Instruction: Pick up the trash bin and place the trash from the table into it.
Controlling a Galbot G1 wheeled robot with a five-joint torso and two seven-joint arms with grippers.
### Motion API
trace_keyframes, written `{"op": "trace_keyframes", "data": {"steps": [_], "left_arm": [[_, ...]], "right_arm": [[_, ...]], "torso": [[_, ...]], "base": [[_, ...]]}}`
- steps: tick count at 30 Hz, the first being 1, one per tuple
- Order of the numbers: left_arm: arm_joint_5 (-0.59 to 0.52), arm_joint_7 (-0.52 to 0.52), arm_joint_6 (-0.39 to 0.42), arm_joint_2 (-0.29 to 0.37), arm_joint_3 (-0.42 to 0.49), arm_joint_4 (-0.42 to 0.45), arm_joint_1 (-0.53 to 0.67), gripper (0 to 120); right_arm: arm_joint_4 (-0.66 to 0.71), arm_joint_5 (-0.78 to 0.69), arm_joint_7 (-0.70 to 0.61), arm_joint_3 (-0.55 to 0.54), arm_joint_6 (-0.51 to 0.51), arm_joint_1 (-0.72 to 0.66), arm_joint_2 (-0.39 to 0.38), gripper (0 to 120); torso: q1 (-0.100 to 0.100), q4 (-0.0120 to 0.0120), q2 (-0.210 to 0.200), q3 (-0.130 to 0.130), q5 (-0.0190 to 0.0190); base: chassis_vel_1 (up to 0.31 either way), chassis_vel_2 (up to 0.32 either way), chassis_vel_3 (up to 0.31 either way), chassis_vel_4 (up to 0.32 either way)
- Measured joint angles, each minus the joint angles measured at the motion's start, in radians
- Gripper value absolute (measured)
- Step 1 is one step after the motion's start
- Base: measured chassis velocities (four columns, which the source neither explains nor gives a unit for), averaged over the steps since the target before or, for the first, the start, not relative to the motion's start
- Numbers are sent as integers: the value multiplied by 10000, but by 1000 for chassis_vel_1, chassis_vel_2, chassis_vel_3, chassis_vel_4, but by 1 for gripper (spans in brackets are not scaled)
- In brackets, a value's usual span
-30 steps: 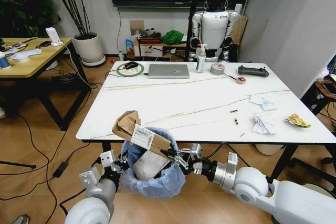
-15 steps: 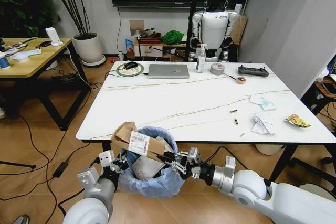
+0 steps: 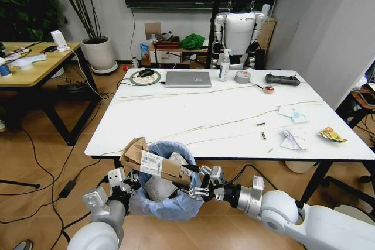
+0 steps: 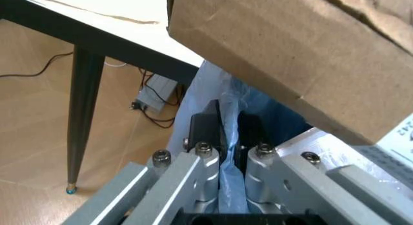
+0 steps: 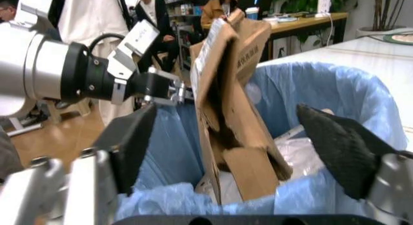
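- Below the near edge of the table [image 3: 176, 109], the trash bin [image 3: 167, 206] hangs between the two arms, and the torn cardboard box [image 3: 151, 161] lies tilted across its mouth, only partly inside.
- At the bin's left side, the left gripper [image 3: 119, 181] pinches the blue bag [image 4: 227, 186] between its closed fingers [image 4: 206, 123]; this grip must remain firm, because the bin appears to be carried by it.
- Beside the bin's right rim, the right gripper [image 3: 198, 183] has its pads [image 5: 335, 147] spread apart with the box between them, not touching it, so the box is released.
- To do this step well, I think the box needs a gentle push deeper, so it does not tip out.
- On the table's right part, white papers [image 3: 291, 139] and a yellow wrapper [image 3: 332, 135] wait for collection.
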State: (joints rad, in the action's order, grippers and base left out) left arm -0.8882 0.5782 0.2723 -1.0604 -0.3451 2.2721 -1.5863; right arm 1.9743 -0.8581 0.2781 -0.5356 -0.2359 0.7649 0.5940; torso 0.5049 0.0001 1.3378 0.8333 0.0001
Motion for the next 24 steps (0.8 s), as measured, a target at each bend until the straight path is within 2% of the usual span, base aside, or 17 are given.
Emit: {"op": "trace_keyframes", "data": {"steps": [5,7,24], "left_arm": [[0,-11,-1,-26,49,-37,27,0],[0,-23,-5,-28,50,-52,22,0],[13,-61,-21,-66,121,-128,-75,0]], "right_arm": [[9,-38,-21,87,0,-104,63,98],[-48,-60,-27,146,0,-147,115,100],[-208,-171,-54,675,4,-102,162,100]], "torso": [[0,0,0,0,0],[1,0,0,0,0],[2,0,0,0,0]], "base": [[0,0,0,0],[0,0,0,0],[0,0,0,0]]}}
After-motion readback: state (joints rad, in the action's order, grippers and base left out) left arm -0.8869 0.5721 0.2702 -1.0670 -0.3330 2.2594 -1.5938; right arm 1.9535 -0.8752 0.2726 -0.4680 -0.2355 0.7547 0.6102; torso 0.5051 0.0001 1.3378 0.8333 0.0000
